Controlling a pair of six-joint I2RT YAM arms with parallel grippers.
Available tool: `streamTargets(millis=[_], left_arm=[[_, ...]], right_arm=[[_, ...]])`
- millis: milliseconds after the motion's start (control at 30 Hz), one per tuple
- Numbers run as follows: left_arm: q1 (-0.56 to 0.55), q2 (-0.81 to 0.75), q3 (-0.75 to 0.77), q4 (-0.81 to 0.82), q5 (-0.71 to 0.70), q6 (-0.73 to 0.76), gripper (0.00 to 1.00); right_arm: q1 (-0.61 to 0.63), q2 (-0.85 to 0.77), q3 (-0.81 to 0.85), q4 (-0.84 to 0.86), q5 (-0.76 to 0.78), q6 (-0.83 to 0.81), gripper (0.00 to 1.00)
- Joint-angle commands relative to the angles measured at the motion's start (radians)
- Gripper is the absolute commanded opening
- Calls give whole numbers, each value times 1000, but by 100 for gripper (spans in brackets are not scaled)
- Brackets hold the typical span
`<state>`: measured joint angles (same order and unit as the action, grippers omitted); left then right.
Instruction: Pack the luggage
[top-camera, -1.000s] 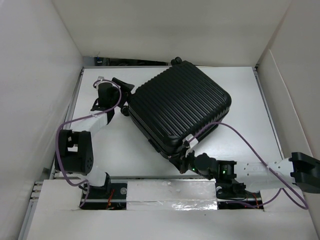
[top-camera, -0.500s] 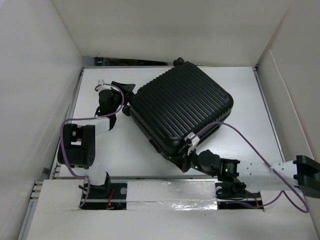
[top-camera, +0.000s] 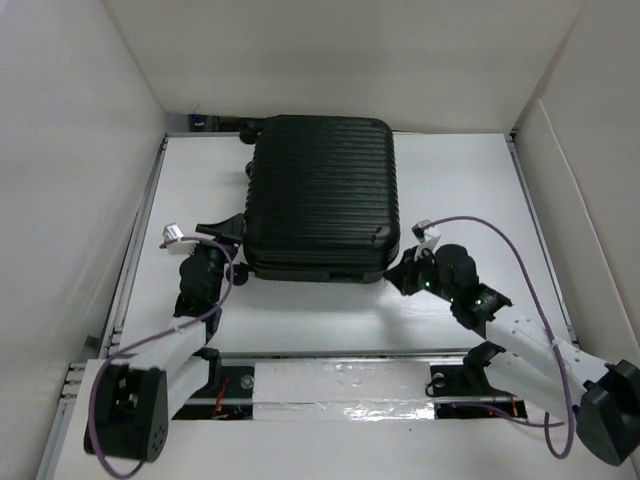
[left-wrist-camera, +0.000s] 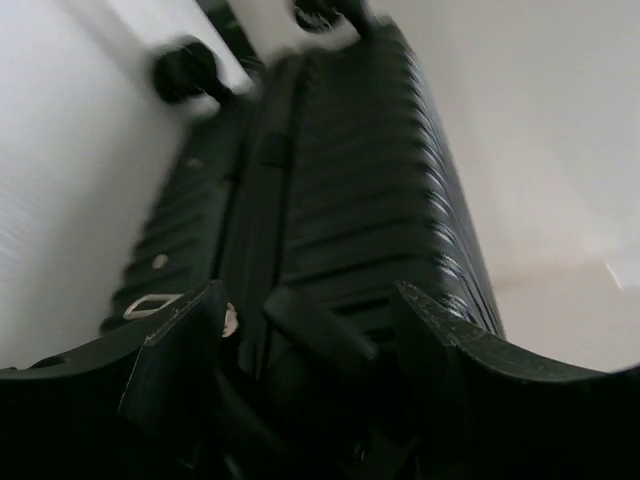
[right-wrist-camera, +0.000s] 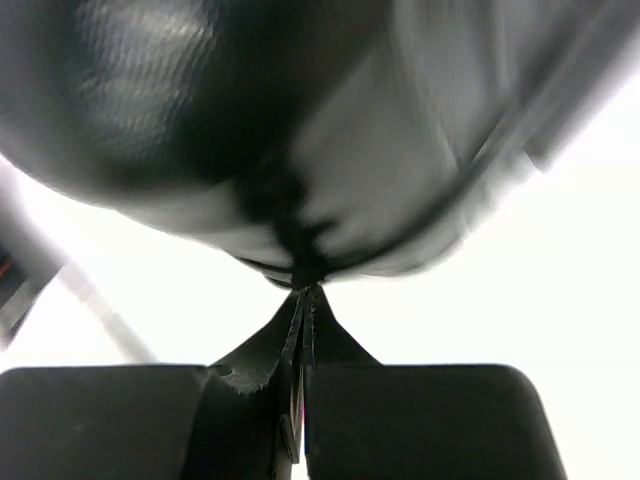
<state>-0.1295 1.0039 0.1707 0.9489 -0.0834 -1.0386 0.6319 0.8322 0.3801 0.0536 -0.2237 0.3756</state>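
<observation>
Seen from above: large black hard-shell luggage (top-camera: 320, 190) with a horizontally ribbed shell and rounded corners, closed and lying flat on the white worktop (top-camera: 480, 180). Set towards the far edge, roughly midway between the side walls, with its sides about square to the worktop's edges. Left end effector (top-camera: 234, 246) at the near-left corner of the luggage, its two black fingers (left-wrist-camera: 170, 350) spread wide with the case's side seam and a dark bar-like part running between them. Blurred in the left wrist view, so not clear whether the pads press on the shell or merely straddle it. Small black wheel (left-wrist-camera: 185, 68) visible at the far end of that side, resting by the worktop. Right end effector (top-camera: 398, 270) at the near-right corner of the luggage, fingers pressed fully together. In the right wrist view, closed tips meeting a dark spot on the underside of the rounded corner; too blurred to tell whether anything thin is pinched there. Purple cable (top-camera: 490, 225) looping above the right arm, and a second one trailing along the left arm. Both arms reaching forward from the near edge, one on either side of the case.
</observation>
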Motion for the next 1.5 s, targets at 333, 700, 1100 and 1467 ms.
streamTargets(millis=[333, 700, 1100, 1467], left_arm=[[-317, -306, -109, -188, 240, 61, 0], [-734, -205, 76, -173, 102, 89, 0], [-953, 73, 332, -141, 93, 141, 0], [-914, 145, 530, -356, -100, 276, 68]], right_arm=[[499, 504, 20, 701, 300, 191, 0], [511, 507, 253, 471, 301, 23, 0], [546, 581, 37, 801, 354, 172, 0], [422, 111, -86, 419, 478, 125, 0]])
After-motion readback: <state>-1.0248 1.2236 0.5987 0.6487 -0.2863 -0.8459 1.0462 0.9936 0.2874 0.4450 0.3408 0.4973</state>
